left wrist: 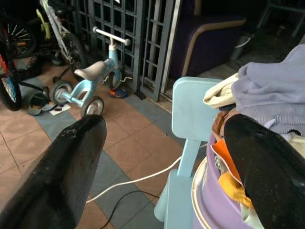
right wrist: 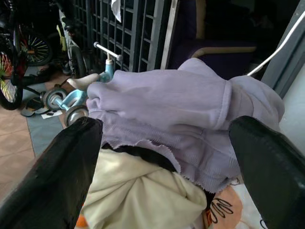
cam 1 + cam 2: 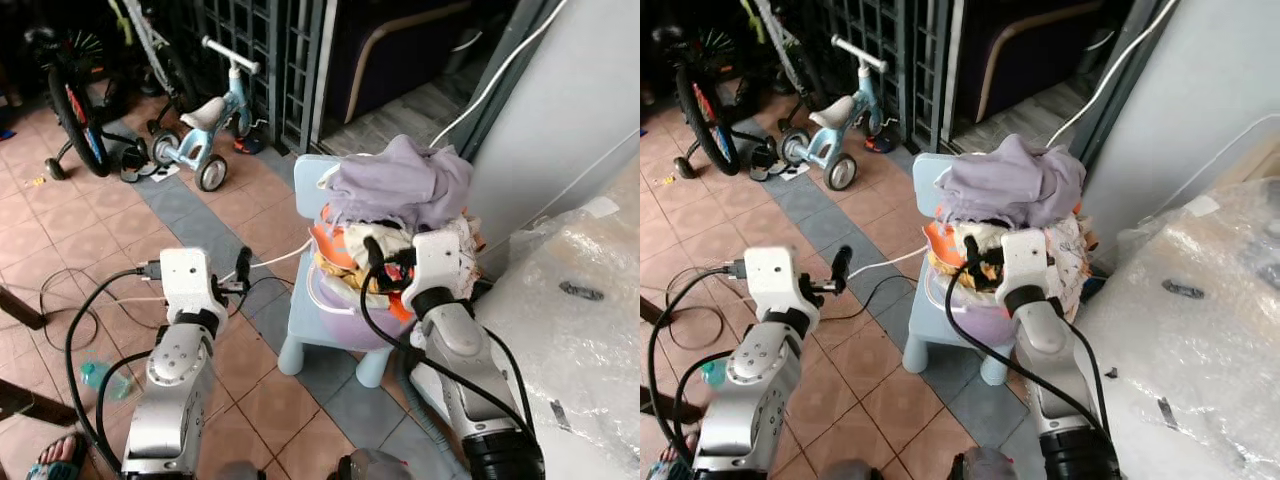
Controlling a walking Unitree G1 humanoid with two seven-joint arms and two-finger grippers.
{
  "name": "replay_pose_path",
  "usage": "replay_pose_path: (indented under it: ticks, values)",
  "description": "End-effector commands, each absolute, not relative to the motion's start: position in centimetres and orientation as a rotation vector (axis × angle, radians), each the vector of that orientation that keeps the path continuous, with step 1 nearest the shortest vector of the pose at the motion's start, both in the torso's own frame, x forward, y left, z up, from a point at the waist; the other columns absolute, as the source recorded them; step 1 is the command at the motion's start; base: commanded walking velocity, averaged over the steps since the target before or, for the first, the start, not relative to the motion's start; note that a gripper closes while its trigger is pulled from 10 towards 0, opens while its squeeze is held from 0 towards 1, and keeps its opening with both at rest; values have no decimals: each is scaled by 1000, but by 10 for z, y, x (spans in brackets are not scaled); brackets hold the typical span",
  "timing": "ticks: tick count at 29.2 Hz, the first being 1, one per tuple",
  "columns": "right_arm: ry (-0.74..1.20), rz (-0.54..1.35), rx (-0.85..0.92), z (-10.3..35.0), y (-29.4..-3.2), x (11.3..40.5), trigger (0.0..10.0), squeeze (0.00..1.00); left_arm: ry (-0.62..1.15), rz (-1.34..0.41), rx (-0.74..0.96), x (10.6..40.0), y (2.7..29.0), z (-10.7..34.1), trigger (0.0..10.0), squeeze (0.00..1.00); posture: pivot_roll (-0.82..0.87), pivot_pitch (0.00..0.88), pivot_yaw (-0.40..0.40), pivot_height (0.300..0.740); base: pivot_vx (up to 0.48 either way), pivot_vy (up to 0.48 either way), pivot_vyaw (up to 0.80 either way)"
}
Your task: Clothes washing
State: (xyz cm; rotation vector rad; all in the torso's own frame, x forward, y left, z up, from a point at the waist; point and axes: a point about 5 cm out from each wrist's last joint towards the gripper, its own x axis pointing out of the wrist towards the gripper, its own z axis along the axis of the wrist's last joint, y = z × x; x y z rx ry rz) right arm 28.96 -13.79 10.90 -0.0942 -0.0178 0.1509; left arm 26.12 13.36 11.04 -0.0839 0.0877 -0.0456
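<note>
1 purple basin (image 3: 335, 300), heaped clothes (image 3: 400, 185)

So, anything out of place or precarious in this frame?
Yes: the lavender basket sits on a small blue chair, heaped well above its rim, with the purple garment on top and clothes hanging over the edge. A white cable trails across the floor beside it.
</note>
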Motion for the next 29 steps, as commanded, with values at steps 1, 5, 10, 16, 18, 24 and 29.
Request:
replay_pose_path:
  ticks: [1, 5, 10, 16, 18, 24, 29]
  values:
    - [-36, 95, -105, 114, -147, 296, 10000, 0, 138, -63, -94, 261, 131, 103, 10000, 0, 6, 72, -3, 740, 0, 0, 0]
    - [-31, 57, -86, 114, -153, 298, 10000, 0, 145, -106, -66, 263, 125, 102, 10000, 0, 7, 63, 30, 740, 0, 0, 0]
    - [-35, 57, -96, 115, -156, 300, 10000, 0, 155, -157, -9, 267, 124, 100, 10000, 0, 13, 41, 110, 740, 0, 0, 0]
    - [-31, -4, -61, 114, -165, 298, 10000, 0, 141, -189, 25, 280, 128, 104, 10000, 0, -5, 14, 163, 740, 0, 0, 0]
    - [-22, 1, -77, 112, -164, 296, 10000, 0, 151, -201, 6, 285, 125, 104, 10000, 0, -15, 10, 157, 740, 0, 0, 0]
    - [22, 118, -132, 116, -147, 293, 10000, 0, 117, -221, 26, 288, 114, 108, 10000, 0, -7, 4, 40, 740, 0, 0, -533]
    - [-17, 276, -160, 127, -126, 286, 10000, 0, 139, -190, 3, 280, 125, 101, 10000, 0, -4, 10, 32, 740, 0, 0, 0]
